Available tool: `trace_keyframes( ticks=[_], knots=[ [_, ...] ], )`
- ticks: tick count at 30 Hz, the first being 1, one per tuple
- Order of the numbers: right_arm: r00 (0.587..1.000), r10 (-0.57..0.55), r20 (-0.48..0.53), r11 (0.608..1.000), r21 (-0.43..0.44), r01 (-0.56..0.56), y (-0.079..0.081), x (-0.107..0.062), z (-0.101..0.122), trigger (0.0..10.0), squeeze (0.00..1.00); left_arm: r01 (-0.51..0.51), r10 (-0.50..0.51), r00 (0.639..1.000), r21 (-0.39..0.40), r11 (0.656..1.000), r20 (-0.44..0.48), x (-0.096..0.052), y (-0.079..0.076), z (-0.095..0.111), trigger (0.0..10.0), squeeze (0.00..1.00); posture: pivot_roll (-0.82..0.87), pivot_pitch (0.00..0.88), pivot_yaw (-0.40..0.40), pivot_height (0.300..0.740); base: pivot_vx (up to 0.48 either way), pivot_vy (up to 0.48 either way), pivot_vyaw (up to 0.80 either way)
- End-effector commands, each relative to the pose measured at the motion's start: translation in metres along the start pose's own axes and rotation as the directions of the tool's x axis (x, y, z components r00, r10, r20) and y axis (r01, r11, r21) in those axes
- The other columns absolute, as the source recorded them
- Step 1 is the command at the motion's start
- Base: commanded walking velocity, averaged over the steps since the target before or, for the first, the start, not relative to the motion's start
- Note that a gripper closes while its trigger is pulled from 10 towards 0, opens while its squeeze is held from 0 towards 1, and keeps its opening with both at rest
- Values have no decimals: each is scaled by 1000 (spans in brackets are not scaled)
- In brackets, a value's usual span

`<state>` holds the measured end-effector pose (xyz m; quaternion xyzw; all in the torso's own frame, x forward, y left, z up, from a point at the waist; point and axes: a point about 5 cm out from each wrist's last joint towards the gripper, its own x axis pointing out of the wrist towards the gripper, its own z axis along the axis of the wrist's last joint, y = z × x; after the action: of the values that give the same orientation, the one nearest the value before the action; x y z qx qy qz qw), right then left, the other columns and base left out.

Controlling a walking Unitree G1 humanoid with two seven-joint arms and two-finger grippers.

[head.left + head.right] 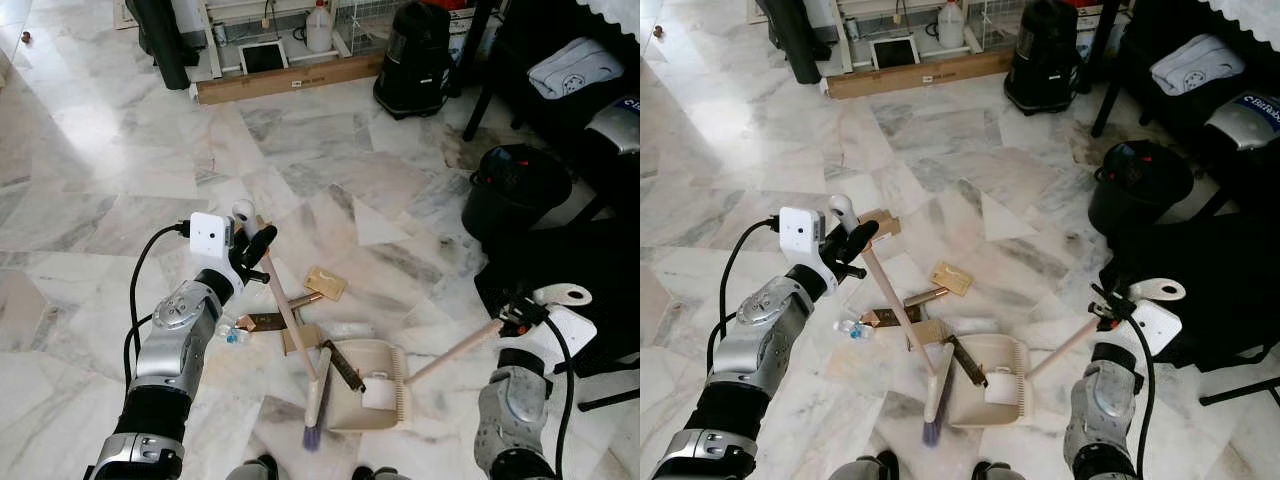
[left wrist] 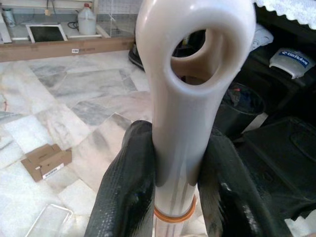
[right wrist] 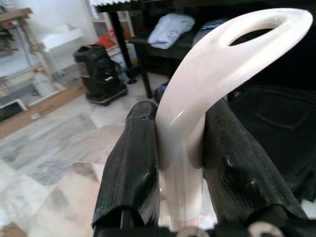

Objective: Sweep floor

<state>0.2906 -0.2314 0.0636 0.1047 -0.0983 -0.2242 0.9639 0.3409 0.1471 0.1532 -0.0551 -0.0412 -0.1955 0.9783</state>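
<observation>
Left wrist view: glossy looped broom handle [image 2: 190, 98].

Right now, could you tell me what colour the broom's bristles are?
Purple, best seen in the left eye view at the broom's bristles.

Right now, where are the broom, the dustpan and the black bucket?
broom [image 1: 288, 310]: left eye view, middle of its pale handle, held by the left claw [image 1: 250, 255].
dustpan [image 1: 375, 375]: left eye view, bare floor of the beige pan.
black bucket [image 1: 515, 190]: left eye view, its rim.
</observation>
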Motion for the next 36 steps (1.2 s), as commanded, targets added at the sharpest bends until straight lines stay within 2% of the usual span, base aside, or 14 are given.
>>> trace_keyframes(
  ticks=[1,10,17,20,23,28,31,36],
  knots=[
    [1000,12,28,999,39,-13,3,2,5,10000,0,9,-9,1000,-7,1000,15,2,-4,1,10000,0,148,184,-15,740,0,0,0],
    [999,43,27,997,65,-45,8,0,6,10000,0,51,-46,995,-53,997,91,5,-10,13,10000,0,151,172,-21,740,0,0,0],
    [996,11,90,996,87,-19,3,9,22,10000,0,49,-42,989,-47,998,143,7,-13,23,10000,0,148,158,-25,740,0,0,0],
    [990,-12,139,996,88,0,-3,18,35,10000,0,25,-17,978,-37,999,208,8,-11,37,10000,0,148,146,-29,740,0,0,0],
    [988,-16,154,996,91,2,-4,21,40,10000,0,26,-16,973,-40,999,229,10,-10,44,10000,0,147,142,-30,740,0,0,0],
    [987,-54,148,990,135,34,-6,24,42,10000,0,23,-17,969,-19,1000,246,11,-11,48,10000,0,150,134,-30,740,0,0,0],
    [987,-76,143,986,161,53,-5,23,42,10000,0,-19,6,970,50,999,242,9,-8,47,10000,0,151,133,-30,740,0,0,0],
    [988,-72,137,985,162,49,-2,22,41,10000,0,-81,55,966,97,992,252,4,-3,45,10000,0,150,133,-31,740,0,0,0]
  ],
)
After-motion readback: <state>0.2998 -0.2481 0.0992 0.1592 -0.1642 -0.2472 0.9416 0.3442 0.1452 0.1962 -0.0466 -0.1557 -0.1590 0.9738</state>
